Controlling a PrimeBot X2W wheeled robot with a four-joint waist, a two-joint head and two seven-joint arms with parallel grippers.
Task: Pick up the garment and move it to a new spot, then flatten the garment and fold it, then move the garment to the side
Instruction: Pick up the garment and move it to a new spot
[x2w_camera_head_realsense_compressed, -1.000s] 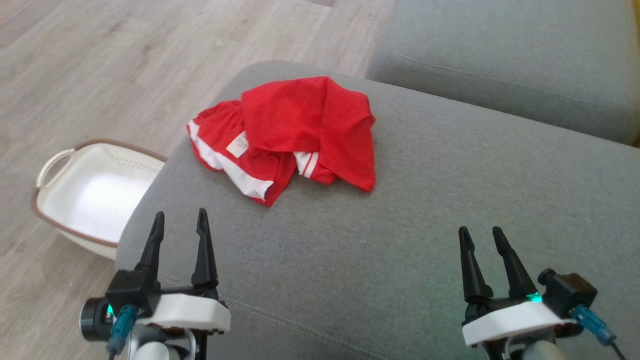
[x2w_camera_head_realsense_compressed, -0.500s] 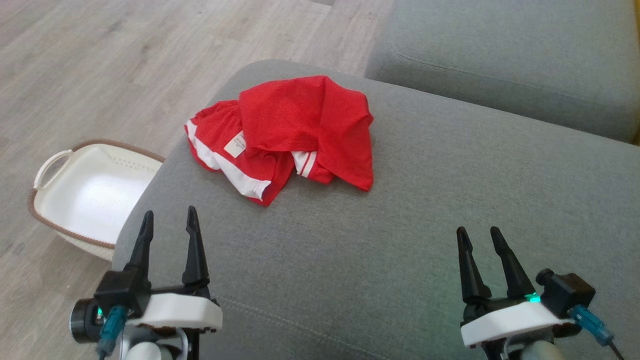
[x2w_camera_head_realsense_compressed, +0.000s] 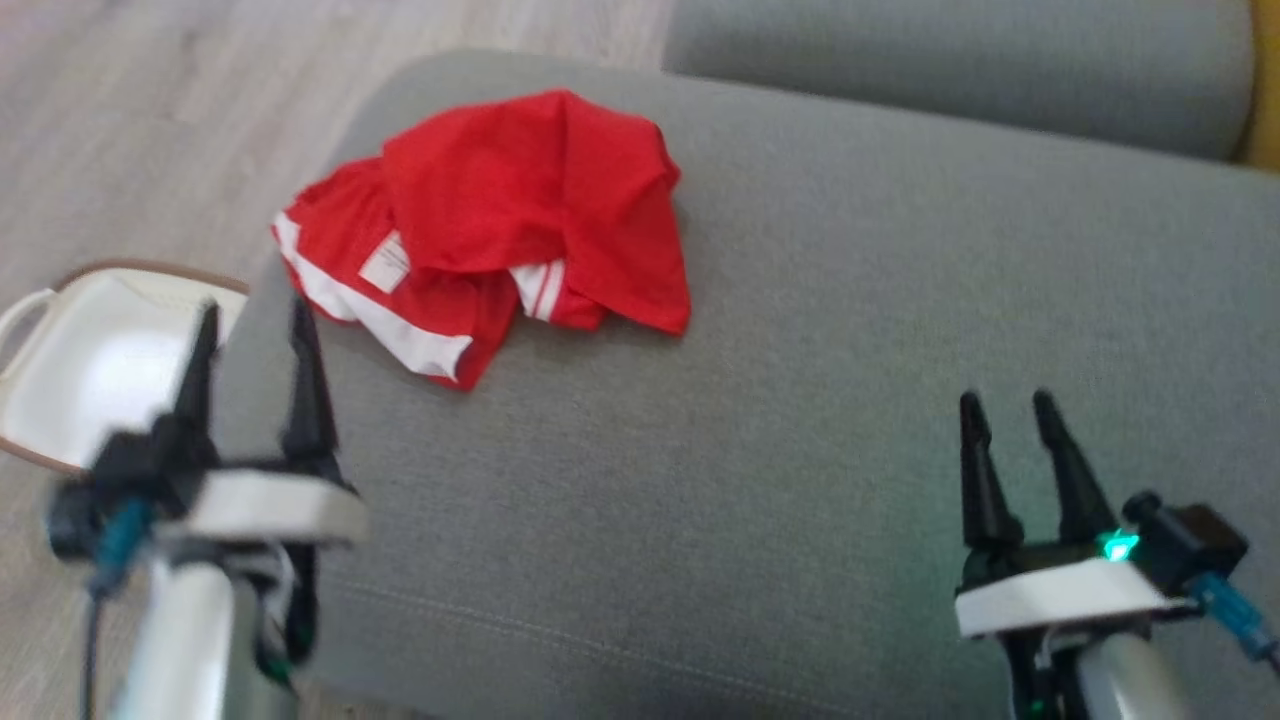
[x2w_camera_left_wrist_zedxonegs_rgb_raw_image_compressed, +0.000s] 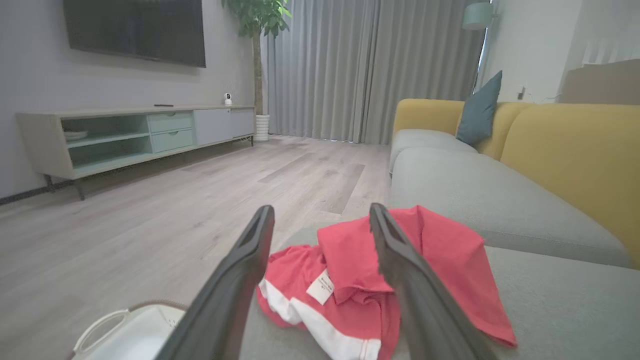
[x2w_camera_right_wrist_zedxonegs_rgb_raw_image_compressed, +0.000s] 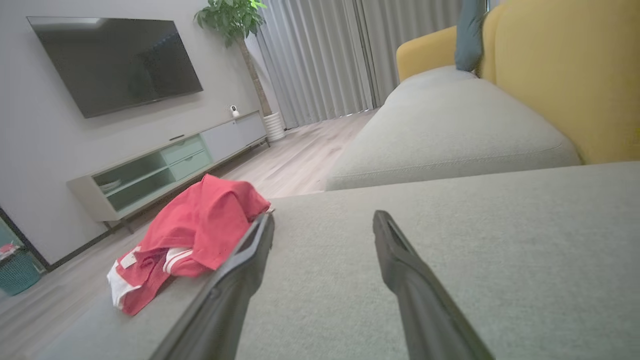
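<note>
A: Fingers (x2w_camera_head_realsense_compressed: 305, 390) on L & R fingers (x2w_camera_head_realsense_compressed: 980, 470), holding anything?
B: No, both spread wide, empty.
A: Where's the garment (x2w_camera_head_realsense_compressed: 520, 190)?
B: Red, bunched on grey sofa (x2w_camera_head_realsense_compressed: 800, 400) (far-left part), ahead of both.

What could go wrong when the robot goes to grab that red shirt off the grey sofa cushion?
1. The red garment lies bunched near the edge of the grey cushion, with the white basket on the floor beside it; a sideways tug might drag it off.
2. Its layers overlap, so the open left gripper may pinch only one fold.
</note>
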